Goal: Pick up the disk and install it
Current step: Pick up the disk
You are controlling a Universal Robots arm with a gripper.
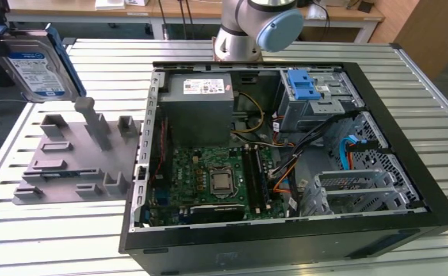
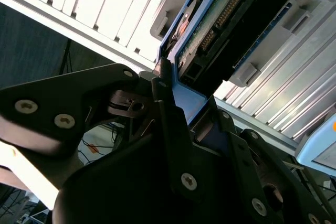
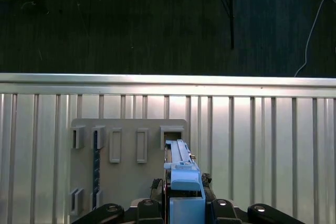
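Pincer (image 2: 190, 97) pinches the disk (image 1: 38, 66) by its blue rails, high over the grey holder plate (image 1: 62, 167) on the surface (image 1: 55, 241), beside the open computer case (image 1: 285, 149); its long axis seems nearly upright.

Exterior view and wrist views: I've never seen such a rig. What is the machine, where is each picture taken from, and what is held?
The exterior view is from a camera off the machine. The grey column at the back is a robot arm. On the slatted table lie an open computer case and a grey holder plate. At that view's upper left, the arm's jaws hold the disk, a silver hard drive with blue rails, in the air. Both wrist views come from cameras on the arm and show the jaws shut on the disk close up.
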